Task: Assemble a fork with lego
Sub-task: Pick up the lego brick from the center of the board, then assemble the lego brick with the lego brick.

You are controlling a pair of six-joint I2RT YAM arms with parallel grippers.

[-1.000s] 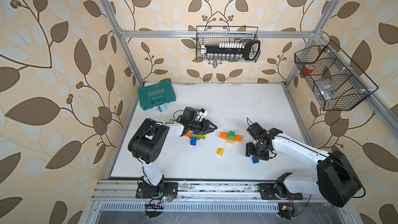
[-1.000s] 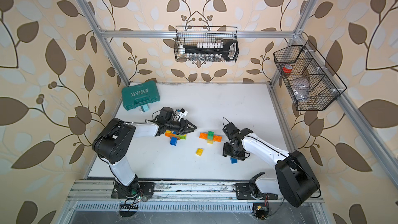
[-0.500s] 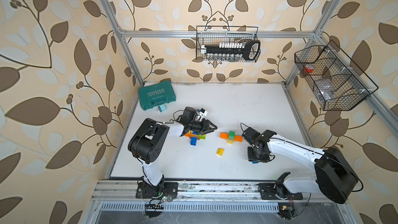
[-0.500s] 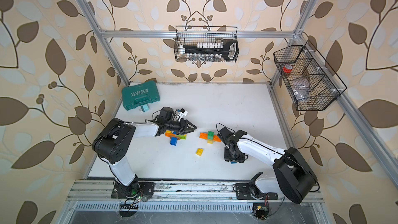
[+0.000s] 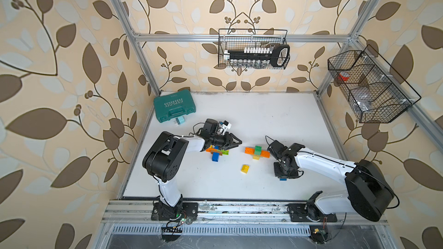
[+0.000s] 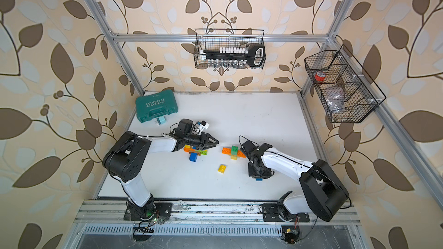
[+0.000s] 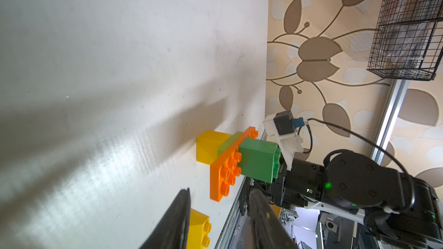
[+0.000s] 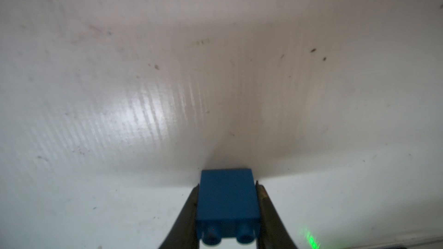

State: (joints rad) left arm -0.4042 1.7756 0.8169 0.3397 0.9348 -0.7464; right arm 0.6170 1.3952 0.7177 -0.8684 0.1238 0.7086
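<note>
Two fingers of my right gripper [image 8: 227, 183] are clamped tight on the sides of a blue brick [image 8: 227, 202], the piece closest to the front rail on the white table [image 5: 275, 120]. From the wrist view I cannot tell whether the brick rests on the surface or sits just above it. A little farther in, a lone yellow brick [image 5: 245, 168] lies by itself, well apart from both arms. Beyond that, near mid-table, sits a small build: an orange plate [image 5: 249, 150] with a green brick [image 5: 258, 149] on top and a yellow block [image 5: 256, 157] under it. Level with it on the left side is a second cluster [image 5: 217, 152] of orange, lime, brown and blue pieces. My left gripper [image 5: 236, 142] hangs just over that cluster's far edge, fingers partly apart with nothing between them. In the far left corner lies the teal tool case [image 5: 173, 107], and a wire basket [image 5: 254, 53] hangs on the back wall.
</note>
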